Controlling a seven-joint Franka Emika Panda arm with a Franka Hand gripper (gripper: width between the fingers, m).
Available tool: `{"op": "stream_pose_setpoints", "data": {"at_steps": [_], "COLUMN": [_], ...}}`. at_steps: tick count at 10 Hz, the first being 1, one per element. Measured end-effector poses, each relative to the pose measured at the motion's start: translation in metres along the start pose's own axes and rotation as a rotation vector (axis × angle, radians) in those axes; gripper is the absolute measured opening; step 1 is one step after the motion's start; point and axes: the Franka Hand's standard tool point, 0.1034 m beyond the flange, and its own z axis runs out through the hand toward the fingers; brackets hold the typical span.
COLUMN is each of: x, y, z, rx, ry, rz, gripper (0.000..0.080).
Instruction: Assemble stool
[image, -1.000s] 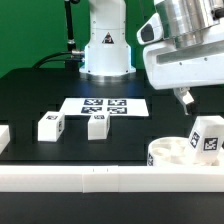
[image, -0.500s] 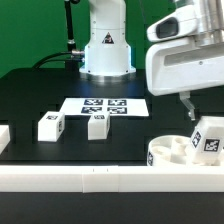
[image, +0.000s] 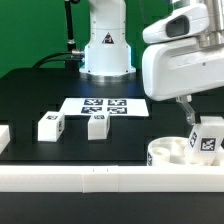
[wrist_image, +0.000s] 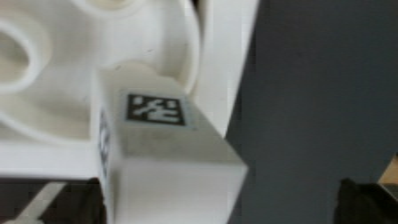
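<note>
Three legs show in all. The left leg (image: 50, 126) and the middle leg (image: 97, 125) lie on the black desk (image: 30, 100) at the lower left of the exterior view. They are near each other but apart, just in front of the marker board (image: 105, 106). The third leg (image: 207, 138) is at the lower right of that view. It leans a bit and sits at the right side of the seat (image: 170, 153). The seat lies flat on the desk, just behind the long white rail (image: 90, 178).

The arm (image: 180, 60) hangs over the third leg. One thin finger (image: 189, 112) comes down just beside the top of that leg. The jaws are apart, not clamped on the leg. In the wrist view the third leg (wrist_image: 164, 150) fills the middle, with its tag (wrist_image: 157, 109) facing the camera. The seat (wrist_image: 54, 90) is behind it.

I think the step is to fit this leg into a hole in the seat. To do it well, the leg should stand straight first, not tipped. Its end should line up right over the hole. Then it should go down slowly, with a gentle turn. A tipped leg may jam or slip out. The seat could slide too, so the push should be soft.
</note>
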Motion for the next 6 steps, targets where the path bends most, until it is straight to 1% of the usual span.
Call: {"op": "stream_pose_setpoints", "data": {"at_steps": [2, 3, 4, 5, 6], "x": [0.001, 0.003, 0.005, 0.007, 0.008], "y": [0.003, 0.005, 0.008, 0.01, 0.012], "z": [0.002, 0.003, 0.005, 0.007, 0.011], "rx": [-0.017, -0.024, -0.024, -0.017, -0.021], "ry": [-0.021, -0.04, -0.062, -0.087, -0.11], "rz": [-0.245, -0.413, -0.522, -0.614, -0.768], "gripper": [0.0649, 0.0649, 0.0649, 0.0649, 0.0649]}}
